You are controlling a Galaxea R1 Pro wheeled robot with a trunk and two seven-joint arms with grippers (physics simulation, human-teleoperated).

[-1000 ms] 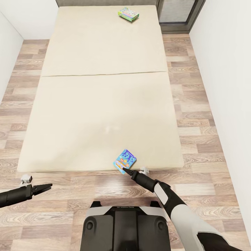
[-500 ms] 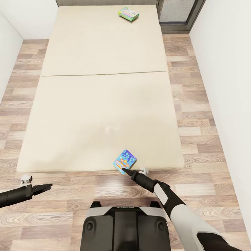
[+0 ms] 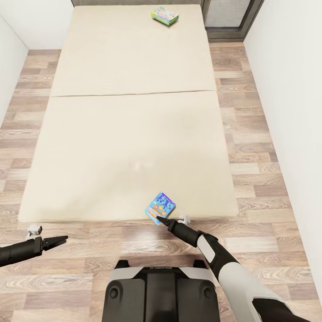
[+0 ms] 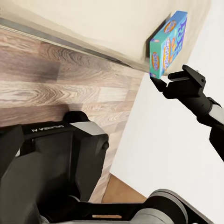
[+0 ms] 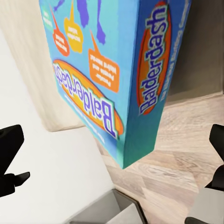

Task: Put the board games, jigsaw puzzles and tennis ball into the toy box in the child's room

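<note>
The bed (image 3: 129,134) fills the middle of the head view, its beige mattress running from the near floor to the far wall. The blue board game (image 3: 160,206) lies flat at the bed's near edge, right of centre, one corner over the edge. The right gripper (image 3: 161,219) sits just in front of that corner; in the right wrist view its jaws stand wide apart, one dark finger (image 5: 10,156) on each side of the box, holding nothing. A second board game (image 3: 164,16), green-edged with a pale top, rests far off near the bed's far right corner. The left gripper (image 3: 61,239) hovers over the wood floor (image 3: 250,147) at the near left, well apart from the bed; its jaws stand wide apart, with nothing between them. Compared with a second ago, the arms and the blue box keep almost the same places; the whole picture has shifted slightly, so the camera has moved.
</note>
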